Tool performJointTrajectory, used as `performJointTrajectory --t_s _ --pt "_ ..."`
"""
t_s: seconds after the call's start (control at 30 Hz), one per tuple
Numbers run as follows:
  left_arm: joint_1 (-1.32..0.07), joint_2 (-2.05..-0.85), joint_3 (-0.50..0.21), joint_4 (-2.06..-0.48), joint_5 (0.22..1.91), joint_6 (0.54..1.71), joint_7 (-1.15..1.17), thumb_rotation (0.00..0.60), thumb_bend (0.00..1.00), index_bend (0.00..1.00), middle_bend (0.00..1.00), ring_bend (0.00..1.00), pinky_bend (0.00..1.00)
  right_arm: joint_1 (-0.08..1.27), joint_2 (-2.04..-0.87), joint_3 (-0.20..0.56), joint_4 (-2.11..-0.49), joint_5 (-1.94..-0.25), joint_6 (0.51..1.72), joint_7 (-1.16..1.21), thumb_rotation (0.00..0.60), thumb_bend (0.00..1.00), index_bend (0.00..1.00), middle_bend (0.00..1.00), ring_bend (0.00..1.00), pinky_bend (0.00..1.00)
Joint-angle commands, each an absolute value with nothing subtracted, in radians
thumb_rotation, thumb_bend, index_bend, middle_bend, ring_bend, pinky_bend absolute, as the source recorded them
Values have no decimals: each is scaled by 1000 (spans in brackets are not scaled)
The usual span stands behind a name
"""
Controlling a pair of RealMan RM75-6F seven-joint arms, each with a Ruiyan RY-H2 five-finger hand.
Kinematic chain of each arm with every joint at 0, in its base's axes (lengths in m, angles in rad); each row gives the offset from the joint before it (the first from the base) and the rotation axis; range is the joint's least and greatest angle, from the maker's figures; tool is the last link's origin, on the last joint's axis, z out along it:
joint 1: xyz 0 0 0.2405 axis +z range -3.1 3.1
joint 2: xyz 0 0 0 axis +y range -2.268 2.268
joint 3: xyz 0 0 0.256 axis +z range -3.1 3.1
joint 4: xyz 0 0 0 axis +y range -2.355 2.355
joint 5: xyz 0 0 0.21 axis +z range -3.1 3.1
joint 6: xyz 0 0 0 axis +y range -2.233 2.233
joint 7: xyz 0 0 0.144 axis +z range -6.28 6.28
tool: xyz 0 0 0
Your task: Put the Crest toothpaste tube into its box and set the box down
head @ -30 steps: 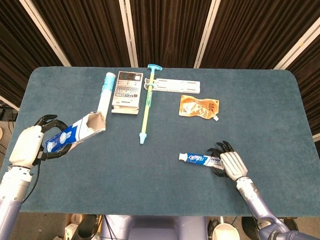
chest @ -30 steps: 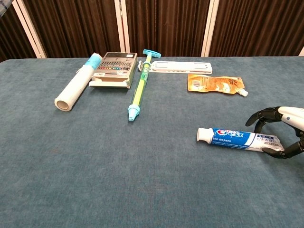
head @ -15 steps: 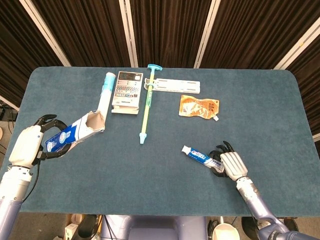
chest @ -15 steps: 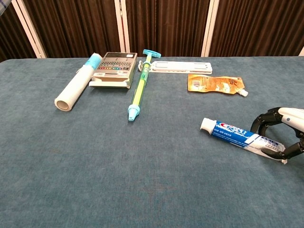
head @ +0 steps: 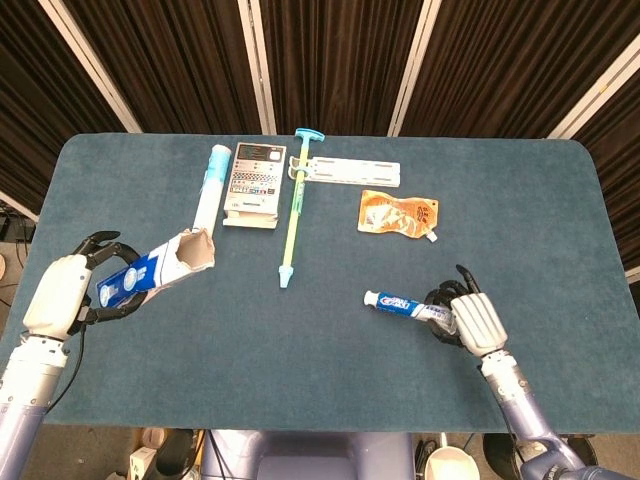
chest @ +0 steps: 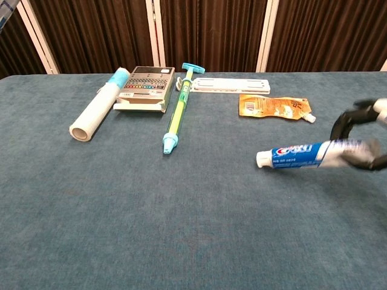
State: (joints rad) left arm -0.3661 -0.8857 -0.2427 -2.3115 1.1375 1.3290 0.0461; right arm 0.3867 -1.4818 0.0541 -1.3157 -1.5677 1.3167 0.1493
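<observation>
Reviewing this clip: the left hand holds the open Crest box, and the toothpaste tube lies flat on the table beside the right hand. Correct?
Not quite. The right hand grips the toothpaste tube at its tail and has it raised off the table, as the chest view shows. The left hand does hold the open Crest box.

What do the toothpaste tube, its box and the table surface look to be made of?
Toothpaste tube: likely soft plastic laminate, glossy print, with a white hard-plastic cap.
Box: thin printed cardboard, judging by the plain brownish inside at its open end.
Table: covered in what looks like matte teal felt or short-pile fabric, with no shine.
</observation>
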Motion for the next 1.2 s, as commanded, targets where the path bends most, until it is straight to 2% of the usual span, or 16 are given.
performJointTrajectory --t_s 0.03,0.07,0.4,0.63,0.87,1.2 --pt "-357 -925 -223 -2280 1195 1325 2 600 333 437 453 170 272 382 -1387 85 -1435 -1615 1381 87 600 467 507 639 288 0" --pt "-360 -935 -212 -2272 1204 1309 -3 600 332 438 453 170 272 391 -1340 107 -1491 -1651 1419 48 600 468 507 639 290 0" --pt "-363 -976 -195 -2205 1210 1261 -90 600 333 438 452 170 272 431 -1072 188 -1844 -1636 1365 -148 600 467 507 640 290 0" --pt "-370 -875 -214 -2213 1149 1155 -242 600 333 438 447 170 272 482 -883 295 -1989 -1494 1276 -232 600 468 507 640 291 0" --pt "-362 -850 -200 -2187 1155 1148 -227 600 333 438 443 170 272 517 -799 351 -2042 -1416 1235 -250 600 468 507 640 291 0" --pt "-375 -938 -189 -2147 1197 1176 -161 600 334 438 444 170 272 557 -694 418 -2173 -1421 1233 -282 600 466 507 640 290 0"
